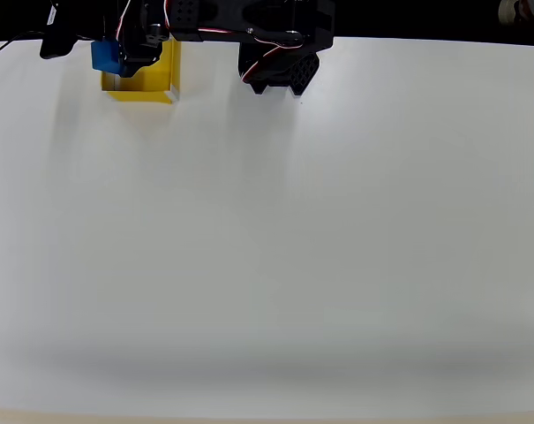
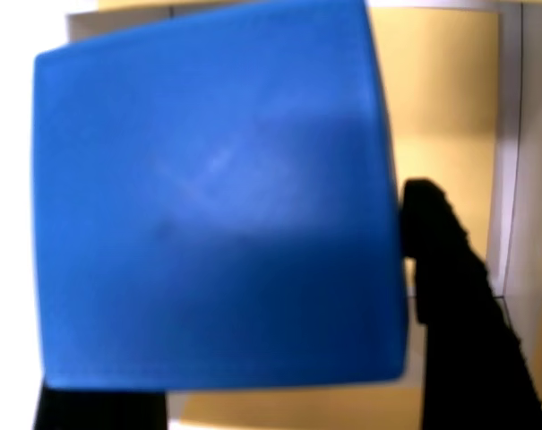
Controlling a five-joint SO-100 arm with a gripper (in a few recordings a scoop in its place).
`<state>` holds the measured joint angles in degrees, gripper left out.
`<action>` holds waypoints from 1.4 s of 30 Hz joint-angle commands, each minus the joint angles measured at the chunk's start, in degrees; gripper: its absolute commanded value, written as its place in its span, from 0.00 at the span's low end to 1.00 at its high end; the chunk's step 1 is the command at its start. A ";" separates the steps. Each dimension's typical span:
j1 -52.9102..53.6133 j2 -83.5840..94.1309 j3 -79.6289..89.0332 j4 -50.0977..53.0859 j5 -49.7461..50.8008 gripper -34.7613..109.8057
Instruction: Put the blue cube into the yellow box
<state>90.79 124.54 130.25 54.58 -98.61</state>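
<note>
The blue cube (image 1: 106, 56) hangs over the left part of the yellow box (image 1: 165, 75) at the table's far left edge in the overhead view. My black gripper (image 1: 128, 53) is shut on the cube from the right side. In the wrist view the blue cube (image 2: 217, 206) is very close and covers most of the picture. One dark finger (image 2: 441, 269) presses against its right face. Behind it lie the yellow box floor (image 2: 441, 98) and a whitish wall rim (image 2: 511, 134). The box's left half is hidden by the cube and the gripper.
The black arm body with red and white wires (image 1: 280, 62) stretches along the top edge, right of the box. The white table (image 1: 267, 247) spreads wide below it. A dark strip (image 1: 425, 18) runs beyond the table's far edge.
</note>
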 commanded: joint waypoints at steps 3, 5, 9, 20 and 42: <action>2.46 7.21 4.31 -4.31 0.88 0.29; 2.55 8.35 6.50 -5.36 0.88 0.29; 2.55 10.55 10.20 -7.91 2.37 0.33; 2.29 16.26 17.67 -13.01 0.09 0.47; -17.93 37.53 10.20 17.05 -10.11 0.34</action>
<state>78.57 157.50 147.57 68.20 -108.81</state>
